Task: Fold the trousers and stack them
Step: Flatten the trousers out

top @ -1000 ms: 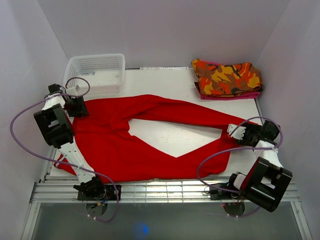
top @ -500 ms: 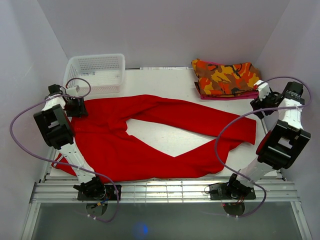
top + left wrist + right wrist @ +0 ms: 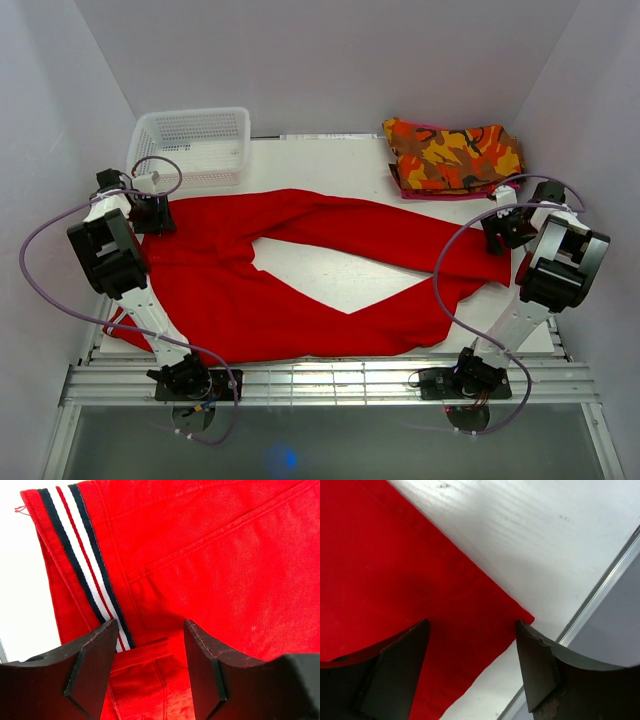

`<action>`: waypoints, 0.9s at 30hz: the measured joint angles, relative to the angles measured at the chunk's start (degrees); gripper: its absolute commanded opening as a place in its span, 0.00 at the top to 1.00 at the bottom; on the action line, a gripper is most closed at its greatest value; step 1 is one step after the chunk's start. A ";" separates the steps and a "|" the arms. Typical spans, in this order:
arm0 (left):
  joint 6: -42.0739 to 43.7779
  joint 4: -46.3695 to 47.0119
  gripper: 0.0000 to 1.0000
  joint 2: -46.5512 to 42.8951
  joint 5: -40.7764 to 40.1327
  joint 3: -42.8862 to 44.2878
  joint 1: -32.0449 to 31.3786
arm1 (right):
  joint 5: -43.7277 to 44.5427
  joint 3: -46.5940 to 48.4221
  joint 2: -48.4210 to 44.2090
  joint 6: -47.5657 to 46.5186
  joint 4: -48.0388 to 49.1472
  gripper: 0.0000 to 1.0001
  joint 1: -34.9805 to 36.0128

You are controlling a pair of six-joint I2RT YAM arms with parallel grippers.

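The red trousers (image 3: 220, 290) lie spread flat across the table, waist at the left and both legs running right in a V. My left gripper (image 3: 150, 213) hovers open over the waist's far left corner. In the left wrist view its gripper (image 3: 150, 626) straddles a folded-over edge of the red cloth beside a striped waistband (image 3: 82, 565). My right gripper (image 3: 497, 233) stands open over the far leg's cuff. The right wrist view shows its gripper (image 3: 472, 626) just above the red cuff corner (image 3: 517, 617), with nothing held.
A white mesh basket (image 3: 195, 145) stands at the back left. A folded orange camouflage garment (image 3: 455, 155) lies on a pink one at the back right. The table's metal edge rail (image 3: 600, 597) runs close beside the right gripper.
The right arm swung from the leg ends out to the far right, then came in over the far leg's cuff, its jaws wider. The left arm has stayed put.
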 measured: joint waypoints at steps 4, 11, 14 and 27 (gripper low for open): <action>0.04 0.00 0.33 -0.02 0.00 0.00 0.00 | 2.40 -1.81 -0.57 1.38 4.13 0.75 2.40; 0.33 -0.07 0.33 -0.02 0.00 0.04 0.02 | 10.27 -8.41 -4.63 -2.73 12.90 0.92 6.58; 0.46 -0.28 0.33 0.00 0.00 0.20 0.00 | 11.23 -7.82 -4.98 -4.85 12.79 0.92 5.81; 0.15 -0.50 0.31 0.07 0.87 0.24 -0.04 | 11.63 20.09 4.76 -6.93 14.93 0.92 8.79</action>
